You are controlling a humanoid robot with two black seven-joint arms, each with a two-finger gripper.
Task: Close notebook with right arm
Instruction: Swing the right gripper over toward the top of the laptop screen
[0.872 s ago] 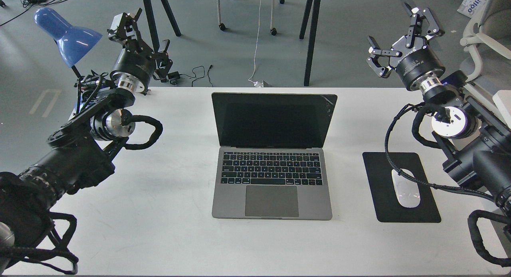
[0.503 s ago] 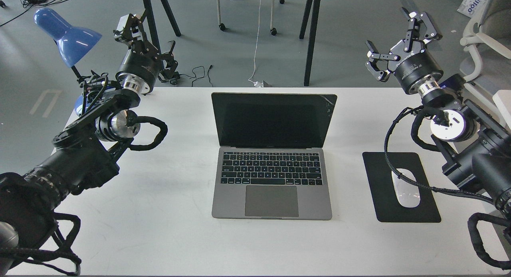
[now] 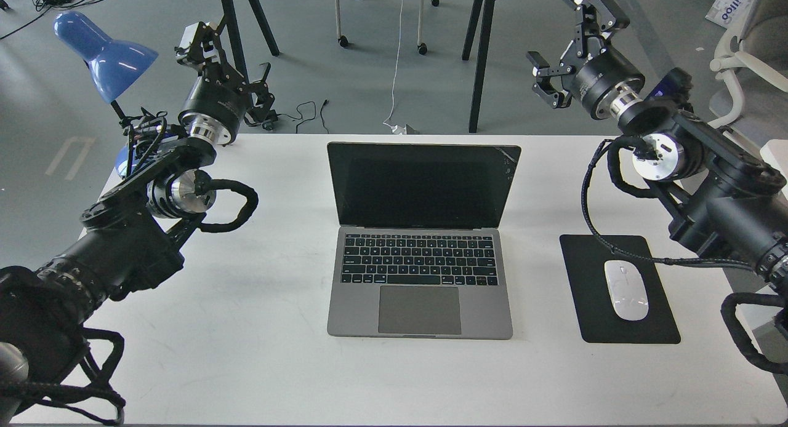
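Single head view, high above white rectangular table (image 3: pixel 258 365), looking forward and steeply down. Open space-grey metal laptop (image 3: pixel 421 242) sits dead centre of frame, middle distance. Table fills lower two-thirds around laptop; grey floor runs beyond laptop to top edge. Arms enter from left and right edges, either side of laptop. No second view.
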